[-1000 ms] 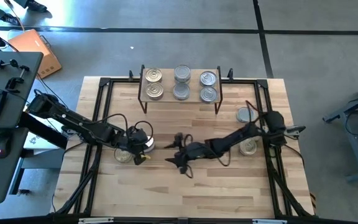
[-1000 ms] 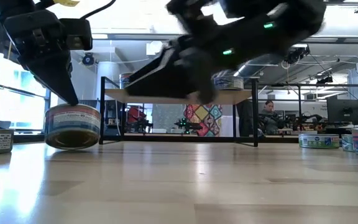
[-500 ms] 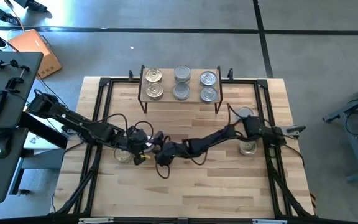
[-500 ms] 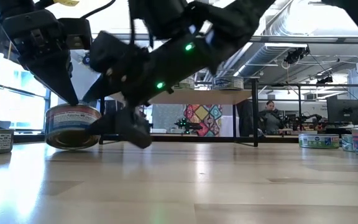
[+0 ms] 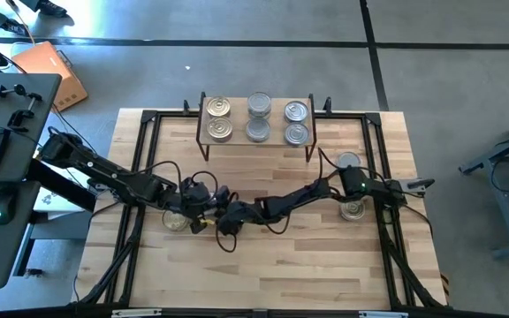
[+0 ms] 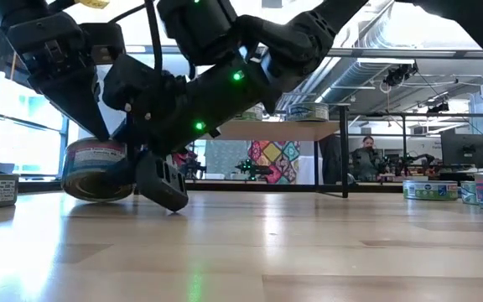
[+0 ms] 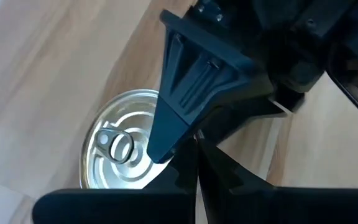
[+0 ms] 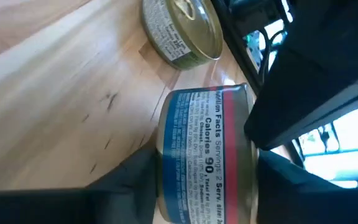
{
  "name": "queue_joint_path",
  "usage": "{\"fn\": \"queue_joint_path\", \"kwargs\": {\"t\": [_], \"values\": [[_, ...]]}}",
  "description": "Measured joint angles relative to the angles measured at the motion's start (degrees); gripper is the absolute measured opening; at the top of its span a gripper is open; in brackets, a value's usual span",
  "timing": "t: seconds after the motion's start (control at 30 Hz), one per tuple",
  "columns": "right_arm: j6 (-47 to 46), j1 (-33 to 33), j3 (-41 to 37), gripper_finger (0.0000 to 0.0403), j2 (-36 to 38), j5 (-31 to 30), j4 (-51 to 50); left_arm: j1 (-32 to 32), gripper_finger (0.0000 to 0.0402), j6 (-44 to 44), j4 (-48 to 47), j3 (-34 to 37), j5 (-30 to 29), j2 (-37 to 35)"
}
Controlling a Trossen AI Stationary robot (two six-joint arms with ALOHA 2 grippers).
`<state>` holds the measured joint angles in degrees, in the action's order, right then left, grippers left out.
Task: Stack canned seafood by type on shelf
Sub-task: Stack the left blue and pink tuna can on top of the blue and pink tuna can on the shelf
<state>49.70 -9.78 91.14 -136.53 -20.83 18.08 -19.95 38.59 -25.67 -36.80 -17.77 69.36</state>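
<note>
A blue-and-red-labelled tin (image 6: 97, 168) stands tilted on the table at centre left, its silvery lid (image 7: 120, 152) showing a pull tab. My left gripper (image 6: 101, 134) is shut, its tip on the tin's top. My right gripper (image 8: 207, 180) reaches across from the right and has the tin (image 8: 204, 149) between its fingers. The shelf (image 5: 274, 119) at the far edge carries several tins in pairs. My left gripper pinches the tin's top rim (image 6: 106, 143) between its shut fingertips, coming steeply from above. The tin stays tilted under it, with its lower edge on the table. My right gripper has one finger (image 7: 179, 112) across the lid and the other (image 8: 135, 180) against the base, so the label wall (image 8: 207, 124) faces its wrist. It comes in low from the table's right. The tin's lower edge rests on the wood.
A gold-lidded tin (image 5: 176, 221) lies just near-left of the grippers. Two more tins (image 5: 349, 162) (image 5: 353, 209) sit by the right arm's base. A black frame (image 5: 148, 119) rims the table. The near half of the tabletop (image 5: 272, 274) is bare wood.
My right gripper has swept low across the table toward the left, sinking and rolling its wrist, until its fingers came round the tilted tin under my left gripper. The tin has kept its place.
</note>
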Motion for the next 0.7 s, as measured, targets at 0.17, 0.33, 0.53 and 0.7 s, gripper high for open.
{"fn": "queue_joint_path", "kwargs": {"t": [0.17, 0.33, 0.53, 0.7], "values": [[-8.4, -1.0, 0.1, 0.0168, 0.1, -1.3, -2.5, -0.2, 0.0001, -2.5, -1.4, -1.3, 0.3, -0.8], [-12.8, -1.6, 0.2, 0.0168, 0.4, -3.9, -5.4, -2.6, 0.0001, -4.9, -3.7, -4.2, -1.4, -4.3], [-15.7, -1.5, -5.0, 0.0168, 4.9, -3.7, -6.0, -9.4, 0.0001, -7.3, -6.1, -3.8, -9.5, -8.6], [-20.9, -1.5, -23.9, 0.0168, 16.5, -2.0, 5.9, -16.4, 0.0001, -7.8, -5.9, -1.5, -20.6, -9.4]]}}
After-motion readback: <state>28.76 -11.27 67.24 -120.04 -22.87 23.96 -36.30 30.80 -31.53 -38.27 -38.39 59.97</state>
